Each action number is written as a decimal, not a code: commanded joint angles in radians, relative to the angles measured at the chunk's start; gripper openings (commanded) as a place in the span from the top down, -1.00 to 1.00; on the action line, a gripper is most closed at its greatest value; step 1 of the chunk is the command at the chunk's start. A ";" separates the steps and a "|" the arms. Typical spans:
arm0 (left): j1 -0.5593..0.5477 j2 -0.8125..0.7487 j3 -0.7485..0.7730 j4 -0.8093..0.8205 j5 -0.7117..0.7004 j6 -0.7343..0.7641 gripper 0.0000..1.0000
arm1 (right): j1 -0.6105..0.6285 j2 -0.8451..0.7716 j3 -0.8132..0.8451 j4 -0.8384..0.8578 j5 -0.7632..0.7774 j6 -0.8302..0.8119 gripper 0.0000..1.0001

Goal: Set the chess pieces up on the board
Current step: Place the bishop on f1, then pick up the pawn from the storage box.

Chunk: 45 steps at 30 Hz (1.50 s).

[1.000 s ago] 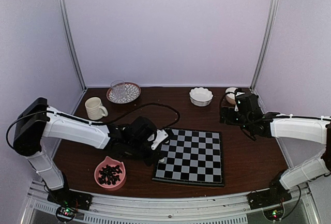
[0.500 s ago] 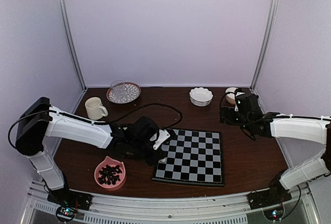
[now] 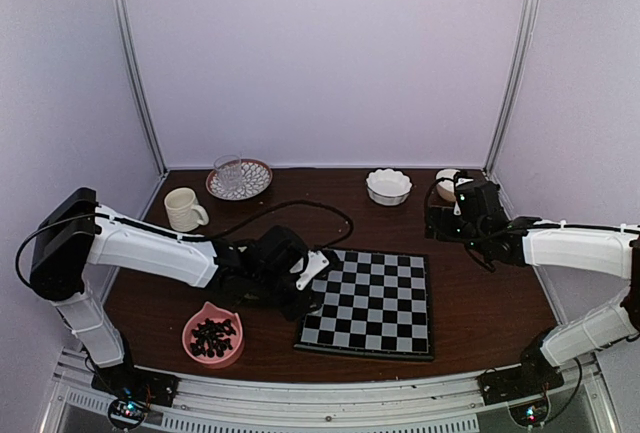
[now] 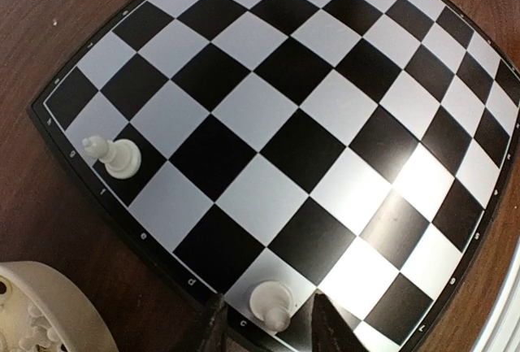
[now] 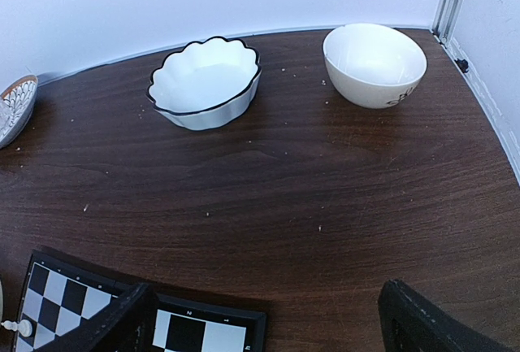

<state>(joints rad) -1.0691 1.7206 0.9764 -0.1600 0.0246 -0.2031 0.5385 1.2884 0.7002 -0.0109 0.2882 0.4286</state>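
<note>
Below, wooden table (image 3: 490,303) under board (image 3: 370,303); walls (image 3: 320,53) perhaps lilac.

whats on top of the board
Two white pieces on edge squares, one standing between the left gripper's parted fingers. Other squares in the wrist view are bare; from above, the gripper covers the left edge of the board.

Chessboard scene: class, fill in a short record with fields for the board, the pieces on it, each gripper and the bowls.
board: flat, almost bare
first white piece: edge row, near a corner
second white piece: same edge row, between the left fingers
left gripper: open, flanking the second white piece
right gripper: open, holding nothing
scalloped bowl: empty
round bowl: empty
pink bowl: dark pieces inside
</note>
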 commanded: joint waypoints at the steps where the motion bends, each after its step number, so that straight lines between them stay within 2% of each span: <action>1: -0.007 -0.001 0.025 0.000 -0.009 -0.005 0.20 | 0.006 -0.012 0.010 -0.008 0.000 -0.004 -0.96; 5: -0.007 -0.035 0.004 0.015 -0.056 -0.016 0.09 | 0.007 -0.012 0.010 -0.008 0.000 -0.004 -0.96; 12: -0.005 -0.138 -0.048 0.027 -0.166 -0.024 0.06 | 0.006 -0.014 0.010 -0.009 -0.001 -0.004 -0.96; 17: 0.032 -0.214 -0.082 0.016 -0.257 -0.053 0.14 | 0.006 -0.014 0.009 -0.008 -0.003 -0.003 -0.96; 22: 0.118 -0.265 -0.122 0.006 -0.278 -0.116 0.27 | 0.005 -0.015 0.009 -0.008 -0.008 -0.002 -0.96; 26: 0.172 -0.266 -0.128 -0.018 -0.288 -0.145 0.32 | 0.006 -0.015 0.008 -0.006 -0.011 0.000 -0.96; 32: 0.196 -0.247 -0.118 -0.052 -0.354 -0.158 0.39 | 0.006 -0.010 0.009 -0.004 -0.015 0.002 -0.96; 45: 0.219 -0.196 -0.101 -0.061 -0.325 -0.156 0.42 | 0.006 -0.006 0.010 -0.004 -0.017 0.001 -0.96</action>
<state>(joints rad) -0.8562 1.4952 0.8566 -0.2188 -0.3099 -0.3519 0.5385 1.2884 0.7002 -0.0113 0.2687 0.4290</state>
